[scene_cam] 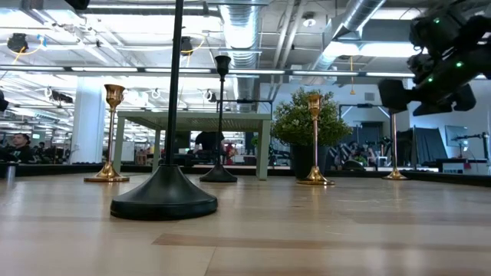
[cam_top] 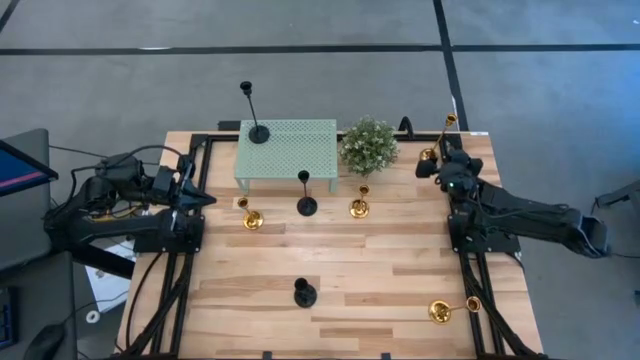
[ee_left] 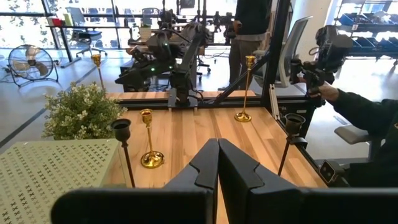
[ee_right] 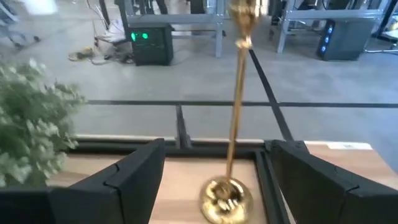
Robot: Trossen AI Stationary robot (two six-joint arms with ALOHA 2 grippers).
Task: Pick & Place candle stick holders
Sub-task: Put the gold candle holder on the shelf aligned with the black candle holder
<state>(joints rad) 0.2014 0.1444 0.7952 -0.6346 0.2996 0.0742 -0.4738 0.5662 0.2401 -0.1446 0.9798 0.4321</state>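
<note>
Several candle stick holders stand on the wooden table. A gold one [cam_top: 441, 137] stands at the back right corner, and my right gripper [cam_top: 436, 163] is open just in front of it; in the right wrist view its stem [ee_right: 234, 124] rises between the two spread fingers [ee_right: 140, 171], touching neither. A black holder [cam_top: 258, 131] stands on the mint-green little table [cam_top: 300, 150]. In front of that table stand a gold holder [cam_top: 252, 218], a black one [cam_top: 306, 205] and another gold one [cam_top: 359, 207]. Near the front are a black holder [cam_top: 304, 293] and a gold one [cam_top: 440, 311]. My left gripper [cam_top: 205, 198] waits shut at the left edge.
A bushy green potted plant [cam_top: 368, 146] stands just right of the mint table, close to the right gripper. Black frame rails [cam_top: 186, 270] run along both table sides. Beyond the table a person's sleeve [ee_left: 360, 112] shows, with a hand holding a device.
</note>
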